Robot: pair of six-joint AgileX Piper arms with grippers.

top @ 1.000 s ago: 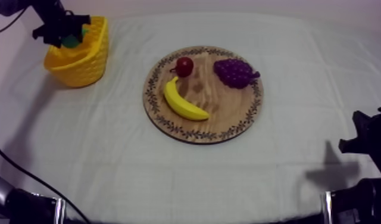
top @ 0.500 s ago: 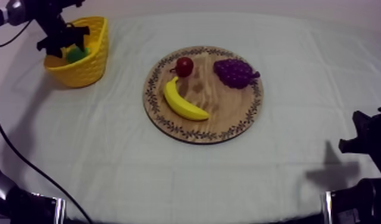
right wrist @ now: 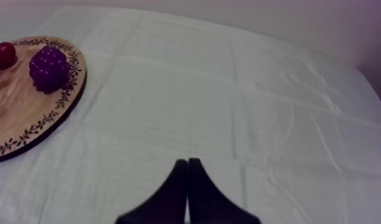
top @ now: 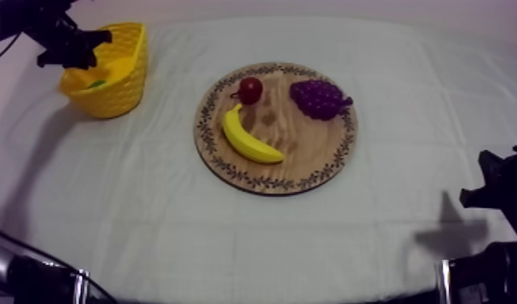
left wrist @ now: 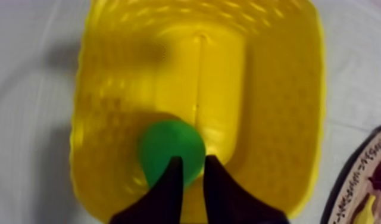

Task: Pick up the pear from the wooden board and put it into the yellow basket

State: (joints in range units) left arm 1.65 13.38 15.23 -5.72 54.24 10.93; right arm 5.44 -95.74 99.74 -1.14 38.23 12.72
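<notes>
The green pear lies loose on the floor of the yellow basket at the table's far left. My left gripper hovers above the basket, over the pear without touching it. A narrow gap separates its fingers and nothing is between them. The round wooden board sits mid-table. My right gripper rests low at the right over bare cloth, its fingers together as a wedge.
On the board lie a banana, a small red fruit and a bunch of grapes. The right arm stands at the table's right edge. Bare cloth lies between basket and board.
My left gripper has stayed above the basket, leaving the pear inside. Its fingers have drawn closer together. The right arm has not moved.
</notes>
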